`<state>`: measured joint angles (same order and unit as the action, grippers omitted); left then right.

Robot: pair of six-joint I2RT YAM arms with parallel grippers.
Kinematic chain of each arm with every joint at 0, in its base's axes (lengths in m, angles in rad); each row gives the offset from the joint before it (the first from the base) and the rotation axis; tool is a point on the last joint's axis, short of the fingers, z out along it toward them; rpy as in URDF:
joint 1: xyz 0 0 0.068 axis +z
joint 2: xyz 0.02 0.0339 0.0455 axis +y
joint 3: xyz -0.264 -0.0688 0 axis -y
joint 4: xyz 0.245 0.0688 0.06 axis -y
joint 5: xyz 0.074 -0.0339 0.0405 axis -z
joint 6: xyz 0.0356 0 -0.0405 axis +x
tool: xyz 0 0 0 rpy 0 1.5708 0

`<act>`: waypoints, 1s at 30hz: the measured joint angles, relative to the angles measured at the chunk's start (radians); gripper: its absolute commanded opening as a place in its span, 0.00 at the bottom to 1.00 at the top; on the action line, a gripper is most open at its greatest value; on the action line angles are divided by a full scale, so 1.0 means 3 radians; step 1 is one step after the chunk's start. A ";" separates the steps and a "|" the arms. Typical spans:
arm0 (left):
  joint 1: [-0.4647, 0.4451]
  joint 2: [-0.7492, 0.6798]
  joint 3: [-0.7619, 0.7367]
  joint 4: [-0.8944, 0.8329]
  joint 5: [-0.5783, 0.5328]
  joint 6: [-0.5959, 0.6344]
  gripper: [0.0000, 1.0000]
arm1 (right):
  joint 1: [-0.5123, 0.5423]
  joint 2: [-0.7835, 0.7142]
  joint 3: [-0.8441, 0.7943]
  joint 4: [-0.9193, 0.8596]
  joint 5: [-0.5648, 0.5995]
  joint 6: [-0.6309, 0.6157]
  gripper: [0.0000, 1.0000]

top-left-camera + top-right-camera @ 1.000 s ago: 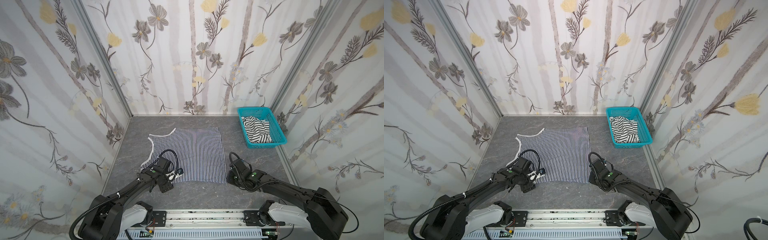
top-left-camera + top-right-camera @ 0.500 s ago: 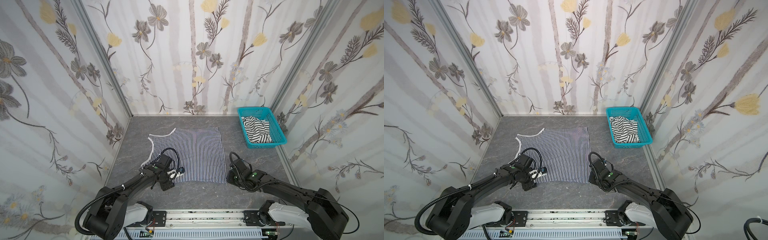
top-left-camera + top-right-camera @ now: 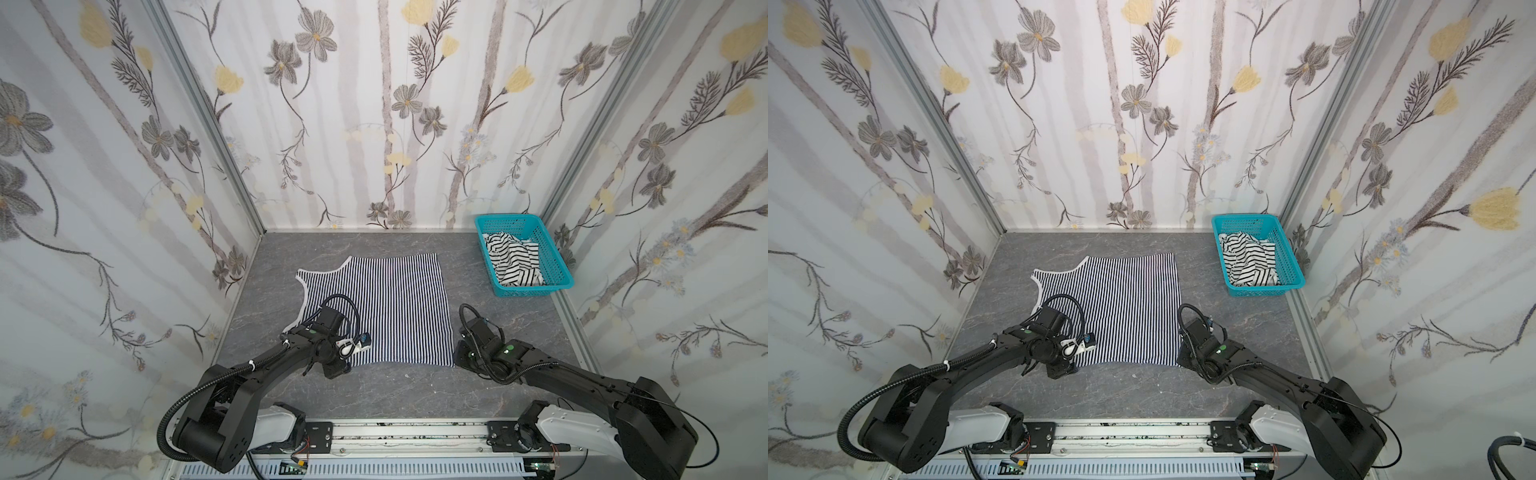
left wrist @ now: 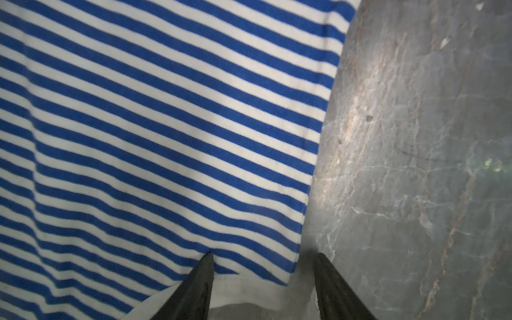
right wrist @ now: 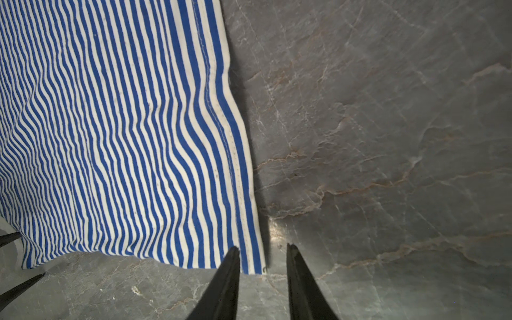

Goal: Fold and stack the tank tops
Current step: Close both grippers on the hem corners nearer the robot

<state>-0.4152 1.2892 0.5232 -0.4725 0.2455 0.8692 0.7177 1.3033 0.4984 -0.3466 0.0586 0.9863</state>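
Navy-striped top (image 3: 395, 307): we see it spread flat mid-table (image 3: 415, 395), unmoved since a second ago.
Black-striped top (image 3: 513, 259): crumpled in the teal basket (image 3: 534, 291) at the far right, as before.
Left gripper (image 4: 263, 255): we find it shifted slightly rightwards at the top's near left corner. Its jaws are narrower than before yet apart, one finger on cloth by the white trim, one over table.
Right gripper (image 5: 262, 246): unchanged, jaws apart astride the near right corner, nothing clamped.

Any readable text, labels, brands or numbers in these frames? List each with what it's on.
None legible.
Navy-striped tank top: stripes only, no print or tag showing.
Teal basket: no label visible.
Small blue-and-white fitting at the left wrist: too small to read.
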 measured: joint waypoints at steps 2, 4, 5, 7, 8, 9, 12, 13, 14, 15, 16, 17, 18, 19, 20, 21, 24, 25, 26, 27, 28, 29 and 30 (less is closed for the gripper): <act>0.0000 -0.0051 -0.0042 0.0023 0.0011 0.0014 0.54 | -0.0001 -0.0006 0.0000 0.0001 0.0000 0.0000 0.31; 0.0004 -0.0112 -0.0088 0.0056 0.0005 0.0038 0.52 | -0.0003 -0.0006 0.0003 0.0000 0.0000 0.0000 0.31; 0.0004 -0.0125 -0.0100 0.0067 0.0006 0.0048 0.51 | -0.0003 -0.0006 0.0004 0.0001 0.0000 0.0000 0.32; 0.0006 -0.0137 -0.0112 0.0071 0.0017 0.0067 0.49 | -0.0006 -0.0005 0.0015 -0.0001 0.0000 0.0000 0.32; 0.0006 -0.0140 -0.0114 0.0069 0.0025 0.0072 0.48 | -0.0008 -0.0004 0.0022 0.0000 -0.0001 -0.0001 0.32; 0.0006 -0.0141 -0.0114 0.0066 0.0032 0.0074 0.45 | -0.0009 0.0003 0.0032 0.0000 0.0000 0.0000 0.32; 0.0006 -0.0140 -0.0102 0.0028 0.0055 0.0075 0.35 | -0.0009 0.0025 0.0046 0.0003 0.0000 -0.0001 0.32; 0.0006 -0.0140 -0.0095 0.0027 0.0043 0.0078 0.32 | -0.0009 0.0025 0.0046 0.0000 0.0000 -0.0001 0.32; 0.0009 -0.0136 -0.0079 0.0024 0.0019 0.0081 0.30 | -0.0009 0.0024 0.0046 0.0000 0.0000 -0.0001 0.32; 0.0009 -0.0135 -0.0072 0.0022 0.0004 0.0084 0.29 | -0.0010 0.0024 0.0046 0.0000 0.0000 -0.0001 0.32; 0.0009 -0.0135 -0.0062 0.0015 -0.0006 0.0086 0.26 | -0.0013 0.0018 0.0046 -0.0001 0.0000 -0.0001 0.32; 0.0009 -0.0132 -0.0056 0.0010 -0.0020 0.0088 0.25 | -0.0017 0.0006 0.0045 -0.0001 0.0000 -0.0001 0.32; 0.0009 -0.0130 -0.0051 0.0003 -0.0028 0.0097 0.23 | -0.0019 -0.0008 0.0043 -0.0001 0.0000 -0.0001 0.33; 0.0009 -0.0127 -0.0046 0.0000 -0.0046 0.0098 0.22 | -0.0028 -0.0020 0.0039 -0.0001 -0.0001 -0.0001 0.36; 0.0009 -0.0126 -0.0037 -0.0003 -0.0061 0.0099 0.19 | -0.0038 -0.0028 0.0037 -0.0001 -0.0001 0.0000 0.39; 0.0009 -0.0123 -0.0031 -0.0013 -0.0075 0.0102 0.16 | -0.0041 -0.0033 0.0033 0.0000 -0.0001 -0.0001 0.41; 0.0009 -0.0120 -0.0009 -0.0013 -0.0125 0.0122 0.06 | -0.0065 -0.0060 -0.0001 0.0003 -0.0001 -0.0001 0.46; 0.0009 -0.0113 0.0003 -0.0013 -0.0135 0.0125 0.03 | -0.0072 -0.0064 -0.0013 -0.0001 -0.0005 -0.0001 0.46; 0.0009 -0.0112 0.0010 -0.0014 -0.0140 0.0128 0.00 | -0.0081 -0.0067 -0.0020 -0.0003 -0.0017 -0.0001 0.47; 0.0009 -0.0112 0.0018 -0.0022 -0.0144 0.0139 0.00 | -0.0081 -0.0070 -0.0024 -0.0001 -0.0027 -0.0001 0.48; 0.0009 -0.0127 0.0024 -0.0038 -0.0167 0.0137 0.00 | -0.0084 -0.0076 -0.0032 0.0004 -0.0027 -0.0001 0.49; 0.0010 -0.0151 0.0032 -0.0090 -0.0229 0.0135 0.00 | -0.0086 -0.0079 -0.0043 0.0014 -0.0033 -0.0003 0.50; 0.0015 -0.0167 0.0041 -0.0136 -0.0257 0.0134 0.00 | -0.0090 -0.0079 -0.0050 0.0022 -0.0057 -0.0001 0.51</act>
<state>-0.4107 1.2392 0.5354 -0.5133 0.1684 0.9092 0.6907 1.2797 0.4835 -0.3401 0.0414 0.9859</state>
